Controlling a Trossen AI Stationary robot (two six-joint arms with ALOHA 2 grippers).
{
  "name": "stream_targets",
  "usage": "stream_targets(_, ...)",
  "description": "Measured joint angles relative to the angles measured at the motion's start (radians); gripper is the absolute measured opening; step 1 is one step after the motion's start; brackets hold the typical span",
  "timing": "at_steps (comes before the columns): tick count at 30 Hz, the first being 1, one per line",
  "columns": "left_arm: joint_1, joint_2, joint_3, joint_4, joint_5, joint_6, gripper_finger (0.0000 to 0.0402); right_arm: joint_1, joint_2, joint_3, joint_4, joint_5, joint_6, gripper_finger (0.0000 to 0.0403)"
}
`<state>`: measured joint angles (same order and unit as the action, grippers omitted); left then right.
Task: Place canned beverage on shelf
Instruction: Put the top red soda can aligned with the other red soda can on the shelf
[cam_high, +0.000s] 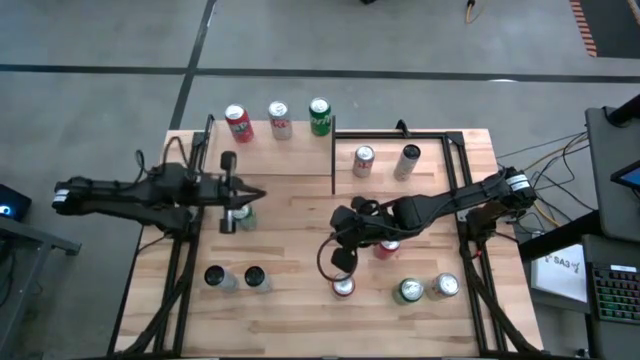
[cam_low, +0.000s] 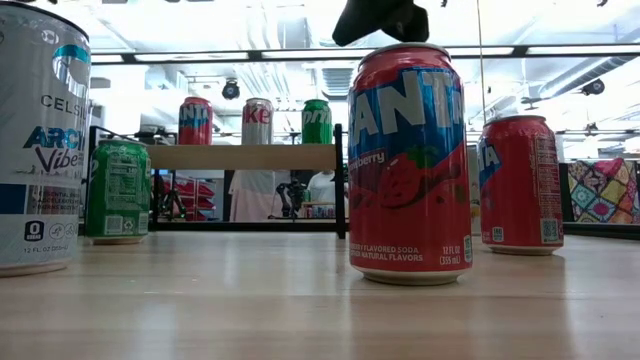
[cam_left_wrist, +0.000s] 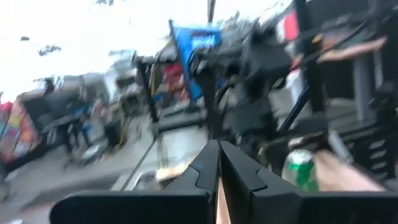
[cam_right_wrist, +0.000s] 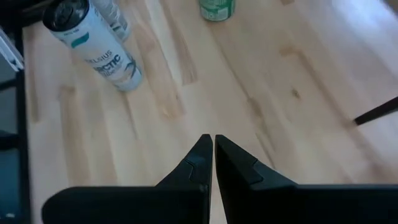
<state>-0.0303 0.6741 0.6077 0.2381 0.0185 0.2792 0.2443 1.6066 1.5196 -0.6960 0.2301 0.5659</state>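
The shelf (cam_high: 290, 155) (cam_low: 245, 156), a light wood board with black posts, stands at the table's far left. It carries three cans: a red one (cam_high: 238, 122), a silver-red one (cam_high: 280, 118) and a green one (cam_high: 320, 115). My left gripper (cam_high: 262, 195) (cam_left_wrist: 219, 155) is shut and holds nothing. It points about level toward the table's middle, above a green can (cam_high: 243, 216) that stands on the tabletop. My right gripper (cam_high: 336, 232) (cam_right_wrist: 213, 146) is also shut on nothing. It slants down over bare wood near the middle, beside a red can (cam_high: 386, 247).
Two dark-topped cans (cam_high: 215, 277) (cam_high: 255, 278) stand near the front left. A red can (cam_high: 343, 288) (cam_low: 410, 165), a green can (cam_high: 410, 290) and a silver can (cam_high: 445, 286) stand near the front right. Two silver cans (cam_high: 363, 160) (cam_high: 408, 160) are at the far right.
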Motion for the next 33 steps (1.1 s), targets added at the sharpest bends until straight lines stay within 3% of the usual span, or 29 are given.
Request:
stream_targets(10, 0.0, -0.074, -0.09, 0.086, 0.018, -0.069, 0.0, 0.0, 0.0, 0.0, -0.001, -0.134, 0.174, 0.0009)
stream_targets(23, 0.0, -0.068, -0.085, 0.083, 0.016, -0.054, 0.0, 0.045, 0.096, 0.0, -0.012, -0.545, 0.431, 0.0009)
stream_targets(33, 0.001, -0.067, -0.083, 0.083, 0.015, -0.048, 0.0, 0.068, 0.046, 0.002, -0.155, -0.57, 0.554, 0.0009)
